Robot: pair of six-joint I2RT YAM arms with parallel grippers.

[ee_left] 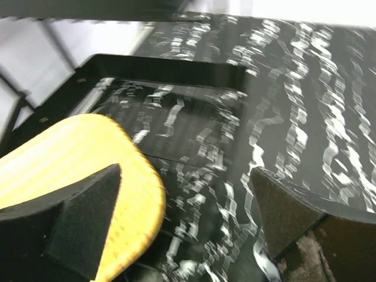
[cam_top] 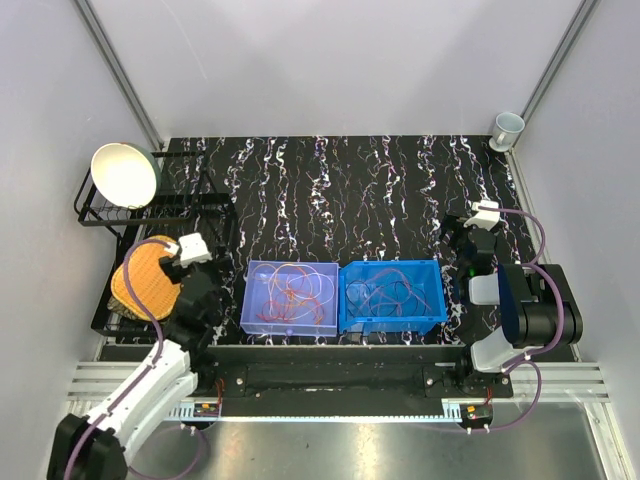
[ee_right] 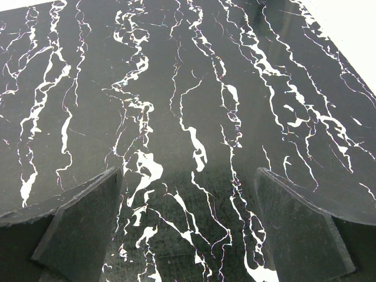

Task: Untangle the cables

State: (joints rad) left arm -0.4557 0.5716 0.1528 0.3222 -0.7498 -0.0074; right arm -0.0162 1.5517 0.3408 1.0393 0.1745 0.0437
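The cables (cam_top: 297, 288) lie coiled in two bins (cam_top: 392, 322) at lower centre of the counter (cam_top: 350, 190), flanked by the left tool (ee_left: 187, 170) and right tool (ee_right: 188, 170), both spread wide and empty, the right slightly nearer.

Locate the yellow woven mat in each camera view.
Top external: the yellow woven mat lies at lower left, near the table's left edge.
Left wrist: it fills the lower left, cut off by the picture's edge.
Right wrist: not in it.
Shared landmark: the black, white-veined tabletop shows in all three.
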